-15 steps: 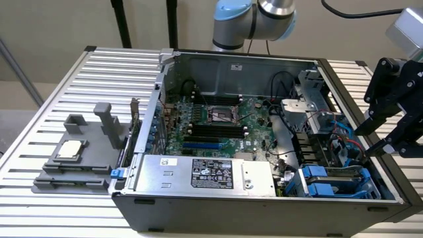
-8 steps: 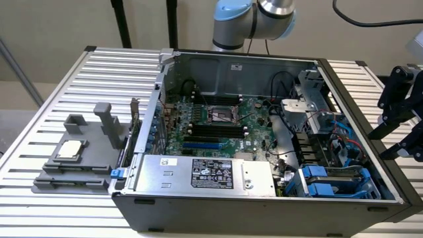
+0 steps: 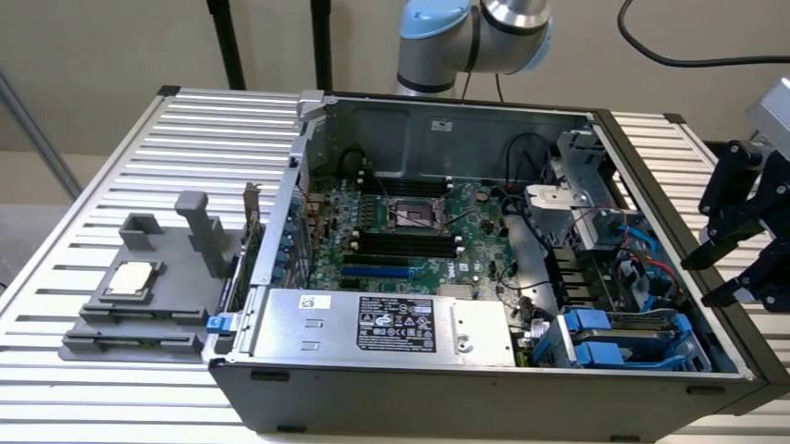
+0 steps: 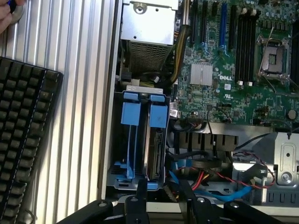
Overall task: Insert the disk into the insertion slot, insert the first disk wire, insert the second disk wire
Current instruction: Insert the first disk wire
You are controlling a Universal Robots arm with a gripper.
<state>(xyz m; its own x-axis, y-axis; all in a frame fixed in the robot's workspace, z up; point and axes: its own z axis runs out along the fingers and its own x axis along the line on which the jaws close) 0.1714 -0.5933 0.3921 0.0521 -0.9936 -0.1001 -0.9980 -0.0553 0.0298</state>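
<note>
At the near corner of the open computer case (image 3: 494,407), toward the exterior view's right, the insertion slot (image 3: 630,340) appears to hold the disk (image 4: 156,154) on edge in one bay, under a blue tab; the neighbouring bay looks empty. Just beyond it, loose blue and red wires (image 4: 233,186) seem not to reach the disk, so the first-wire step looks to be still to come. The pincer (image 3: 713,277) hangs released and empty outside the case's right wall, touching nothing. Taking a connector would call for a careful descent and a fine pinch among crowded cables. Farther back lies the motherboard (image 3: 408,231).
</note>
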